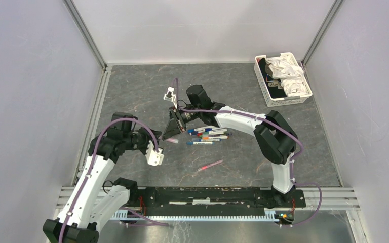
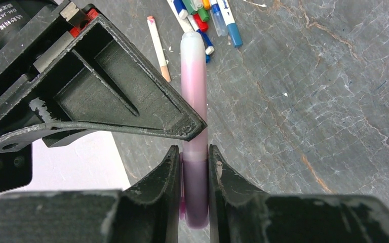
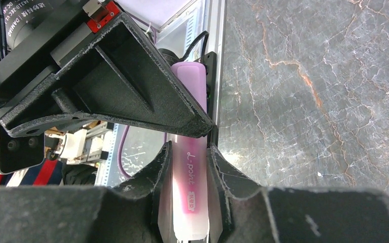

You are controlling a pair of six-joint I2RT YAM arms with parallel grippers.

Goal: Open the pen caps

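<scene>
Only my left gripper holds one pink pen in the air. My left gripper is shut on its darker pink-purple cap. My right gripper is part open around the barrel, printed "L-point", and the cap end points away from it. In the top view the pen shows just below the right gripper, with the left gripper meeting it from the lower left. Several capped pens with blue, red, green and orange caps lie in a pile on the table.
A loose pink pen lies nearer the arm bases. A thin white barrel lies beside the pile. A white slotted basket with crumpled cloth stands at the back right. Walls close in on the left, back and right.
</scene>
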